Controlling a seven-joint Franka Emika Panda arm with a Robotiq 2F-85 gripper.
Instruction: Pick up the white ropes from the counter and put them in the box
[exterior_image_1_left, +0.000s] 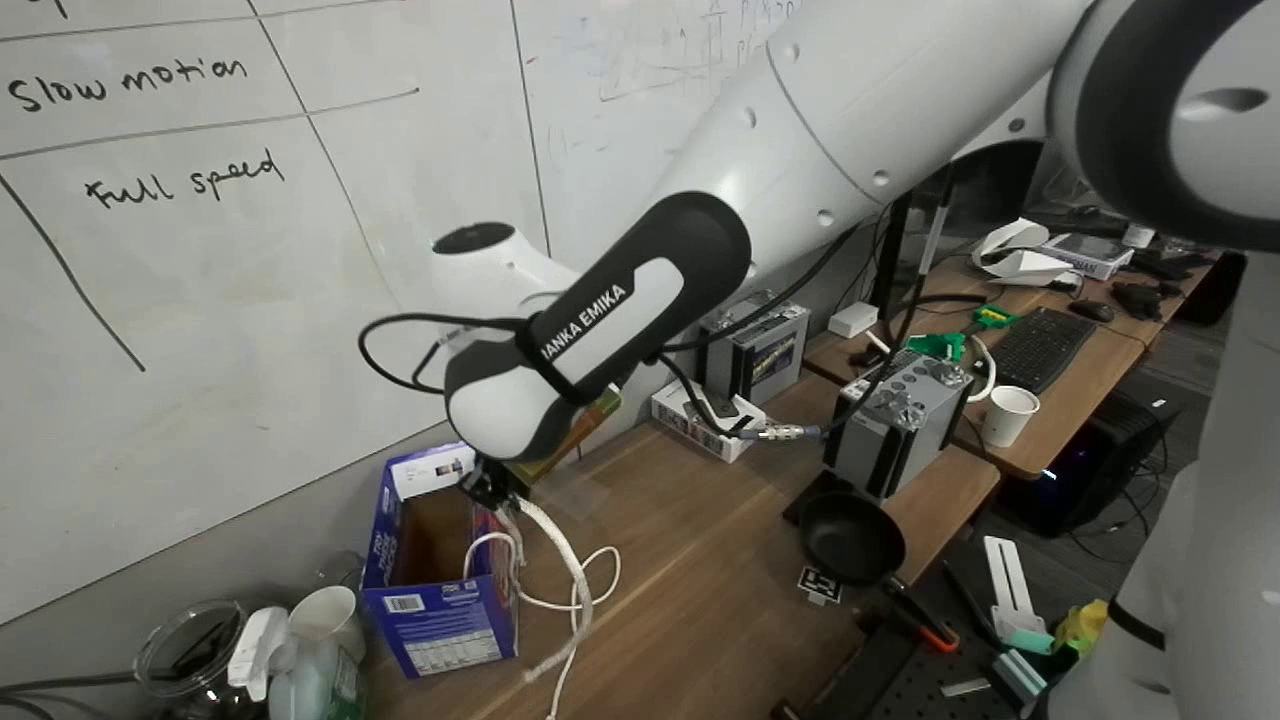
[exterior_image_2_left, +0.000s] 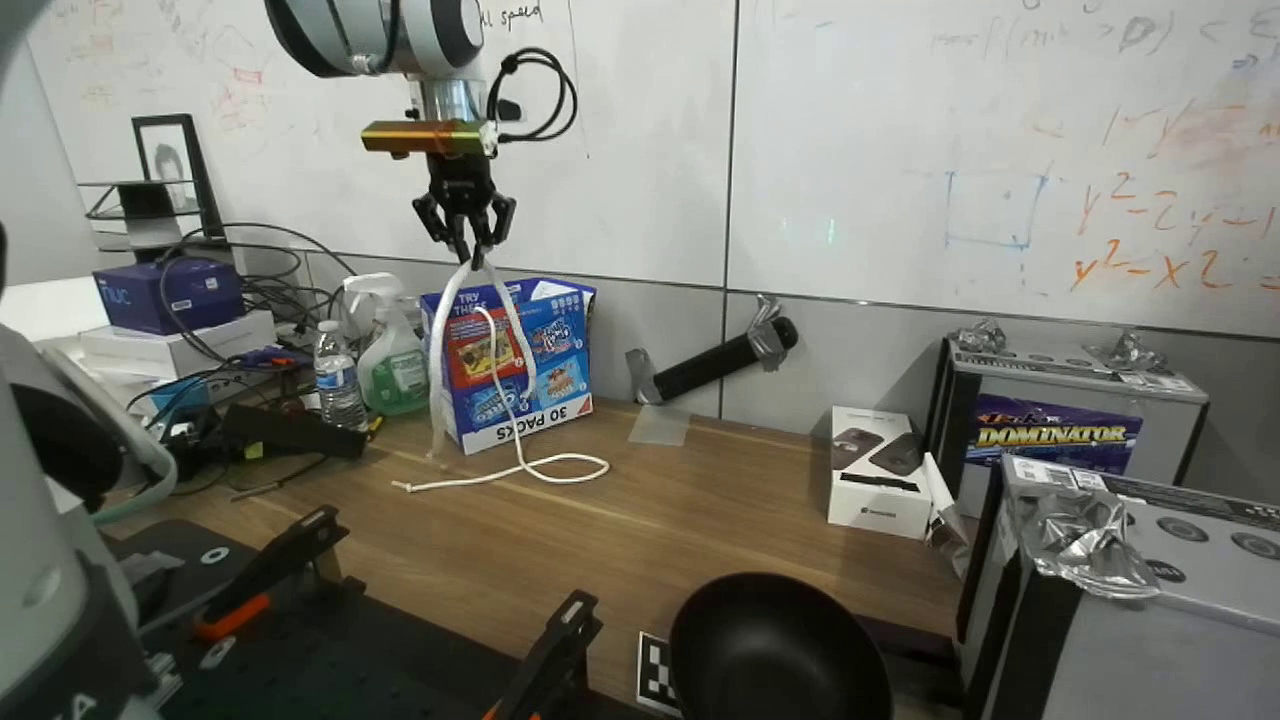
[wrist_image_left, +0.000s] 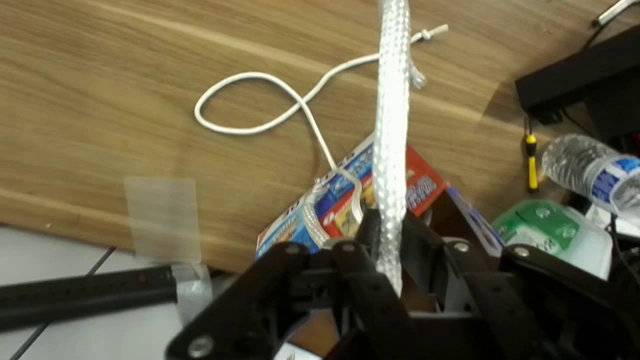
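A thick braided white rope (wrist_image_left: 392, 110) is pinched between the fingertips of my gripper (exterior_image_2_left: 474, 256), its two ends hanging down on either side. In both exterior views the gripper is above the near edge of the blue box (exterior_image_2_left: 520, 350), whose top stands open. A thinner white rope (wrist_image_left: 245, 131) lies looped on the wooden counter (wrist_image_left: 125, 100) and runs up the box's printed front. In an exterior view this thin rope passes over the rim, with part of it inside the box (exterior_image_1_left: 450, 625). The box floor is mostly hidden.
A spray bottle (exterior_image_2_left: 397, 372) and a water bottle (exterior_image_2_left: 338, 385) stand close beside the box. A whiteboard wall (exterior_image_1_left: 200, 350) rises behind it. Farther along the counter are a white phone box (exterior_image_2_left: 875, 480), grey cases (exterior_image_2_left: 1130, 600) and a black pan (exterior_image_2_left: 775, 650).
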